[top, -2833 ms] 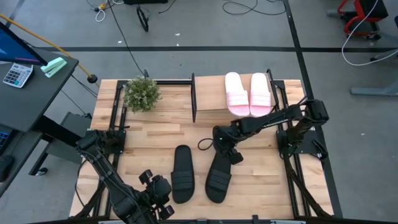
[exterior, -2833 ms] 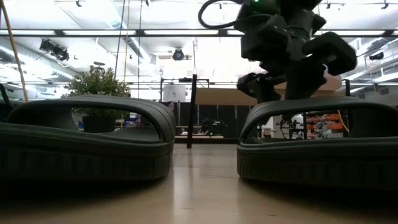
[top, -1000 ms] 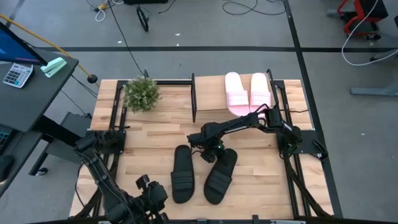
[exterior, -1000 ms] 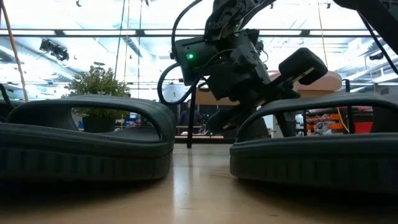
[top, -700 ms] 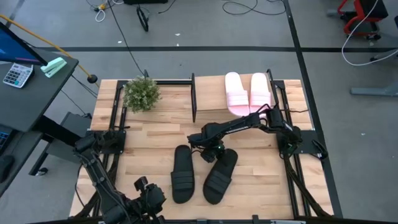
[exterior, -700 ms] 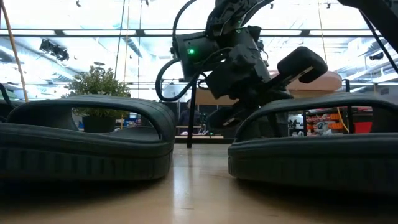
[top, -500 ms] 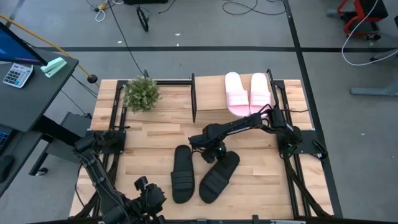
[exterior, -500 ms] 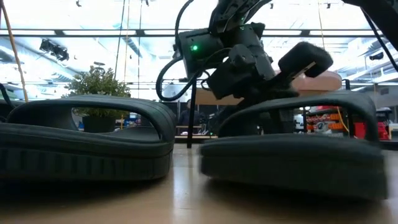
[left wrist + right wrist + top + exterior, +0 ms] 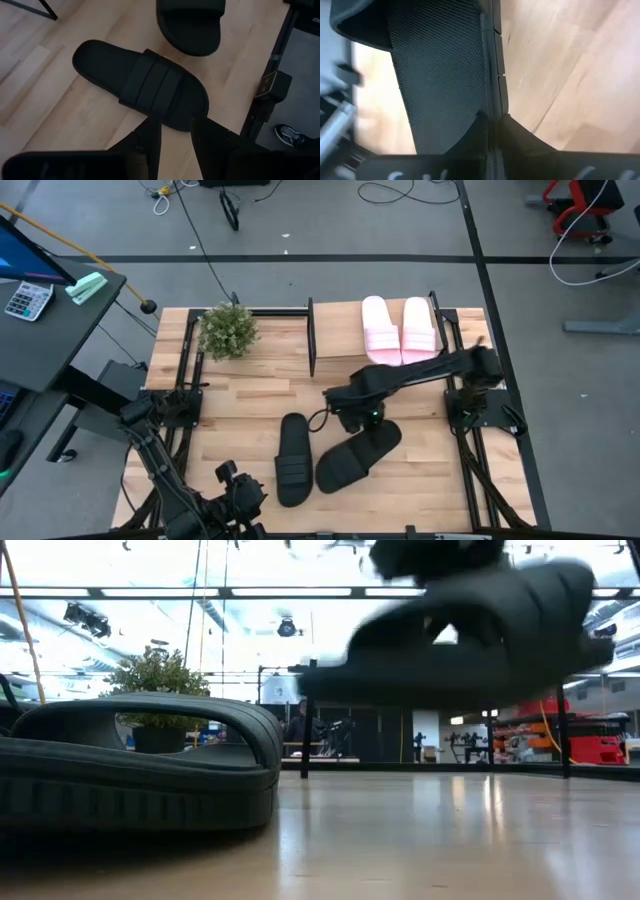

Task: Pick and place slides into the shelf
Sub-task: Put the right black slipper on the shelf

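Two pale pink slides (image 9: 380, 330) (image 9: 418, 330) lie side by side on the shelf's plywood top (image 9: 338, 335) at the far side. One black slide (image 9: 292, 458) rests sole-down on the table; it fills the left of the low view (image 9: 140, 765). My right gripper (image 9: 368, 420) is shut on the other black slide (image 9: 355, 455), which hangs in the air (image 9: 470, 630). My left gripper (image 9: 175, 137) hovers open near the table's near left corner, just short of the resting slide (image 9: 142, 82), with nothing between its fingers. My right gripper pinches the rim of the black slide's sole (image 9: 492, 75) between its two fingers, near the strapless end. The fingers come from above, pointing steeply down. The slide is lifted clear of the table, lying across at a slant, its strap end (image 9: 330, 670) a little lower.
A small potted plant (image 9: 228, 330) stands at the far left of the slatted tabletop. Black metal frame rails run along the table's left and right edges. Bare wood lies between the shelf and the slides.
My right gripper has risen and moved toward the table's right edge, rolling its wrist. The black slide it holds has come up off the table and swung round, its strap end now pointing toward the near left. The other black slide has stayed put.
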Robot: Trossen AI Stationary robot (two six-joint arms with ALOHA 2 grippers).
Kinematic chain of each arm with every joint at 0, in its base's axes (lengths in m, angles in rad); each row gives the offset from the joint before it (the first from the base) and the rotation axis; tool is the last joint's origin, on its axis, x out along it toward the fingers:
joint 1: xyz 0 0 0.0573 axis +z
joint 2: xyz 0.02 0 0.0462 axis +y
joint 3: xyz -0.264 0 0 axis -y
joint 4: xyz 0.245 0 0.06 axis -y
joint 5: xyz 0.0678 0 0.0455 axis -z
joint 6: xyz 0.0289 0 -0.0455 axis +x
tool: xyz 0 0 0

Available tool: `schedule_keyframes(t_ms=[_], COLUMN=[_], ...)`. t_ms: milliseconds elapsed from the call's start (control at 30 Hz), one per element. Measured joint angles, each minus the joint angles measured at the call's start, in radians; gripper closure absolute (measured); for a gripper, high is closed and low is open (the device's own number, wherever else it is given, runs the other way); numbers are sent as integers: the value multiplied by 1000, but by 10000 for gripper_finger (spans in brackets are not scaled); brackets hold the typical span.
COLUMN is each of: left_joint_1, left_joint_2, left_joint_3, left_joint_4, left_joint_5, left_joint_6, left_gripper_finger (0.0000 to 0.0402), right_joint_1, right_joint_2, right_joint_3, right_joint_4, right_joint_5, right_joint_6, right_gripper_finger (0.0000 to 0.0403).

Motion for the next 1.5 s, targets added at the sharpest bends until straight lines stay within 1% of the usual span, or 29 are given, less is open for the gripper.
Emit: schedule_keyframes(t_ms=[200,300,433,533,667,733,800,967,1133,1300,1500], left_joint_1=[0,0,0,0,0,0,0,0,0,0,0], left_joint_2=[0,0,0,0,1,1,1,1,1,1,1], left_joint_3=[0,0,0,0,0,0,0,0,0,0,0], left_joint_4=[-7,-7,-7,-7,-7,-7,-7,-6,-6,-6,-6], left_joint_5=[-10,-10,-10,-10,-11,-10,-10,-10,-10,-10,-11], left_joint_6=[-1,-4,-4,-5,-9,-11,-12,-12,-12,-13,-19], left_gripper_finger=[294,294,294,294,294,294,294,294,294,294,294], right_joint_1=[32,23,-13,-47,-111,-153,-203,-321,-408,-456,-508], right_joint_2=[-165,-235,-316,-376,-436,-455,-468,-470,-447,-413,-354], right_joint_3=[2,2,2,2,3,3,3,3,3,3,3], right_joint_4=[11,70,233,328,387,398,399,400,450,460,452], right_joint_5=[0,51,194,338,537,598,634,634,595,587,542], right_joint_6=[251,409,629,762,911,973,1039,1152,1212,1248,1256], right_gripper_finger=[375,375,376,379,379,380,380,380,380,380,380])
